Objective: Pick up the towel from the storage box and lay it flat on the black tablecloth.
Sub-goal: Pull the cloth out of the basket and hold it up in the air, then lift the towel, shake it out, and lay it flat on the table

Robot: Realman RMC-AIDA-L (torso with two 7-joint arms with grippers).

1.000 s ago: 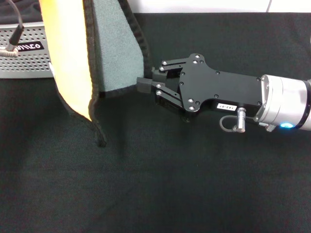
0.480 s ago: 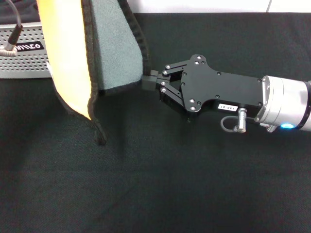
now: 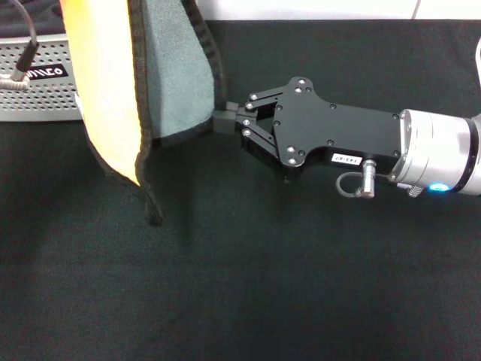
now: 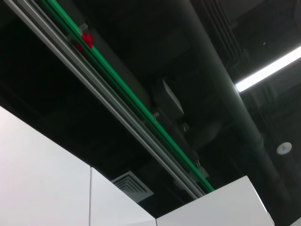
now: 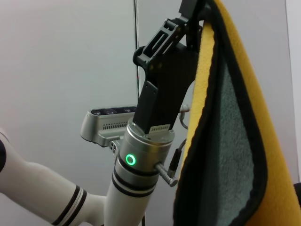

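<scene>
The towel [image 3: 113, 83] hangs upright over the left of the black tablecloth [image 3: 263, 263], yellow-orange face to the left, grey-teal face to the right, black edging all round. Its lowest corner dangles just above the cloth. My right gripper [image 3: 225, 117] reaches in from the right and is shut on the towel's lower right edge. In the right wrist view my left gripper [image 5: 192, 16] is high up, shut on the towel's [image 5: 225, 141] top edge; the head view does not show it. Behind the towel at the far left stands the storage box [image 3: 37, 86].
A grey cable [image 3: 22, 56] with a plug hangs in front of the box at the upper left. The left wrist view shows ceiling pipes and a light strip. The black tablecloth runs wide in front of and to the right of the towel.
My right gripper has closed, its fingertips now tight on the lower right edge. The towel's hanging fold has barely moved.
</scene>
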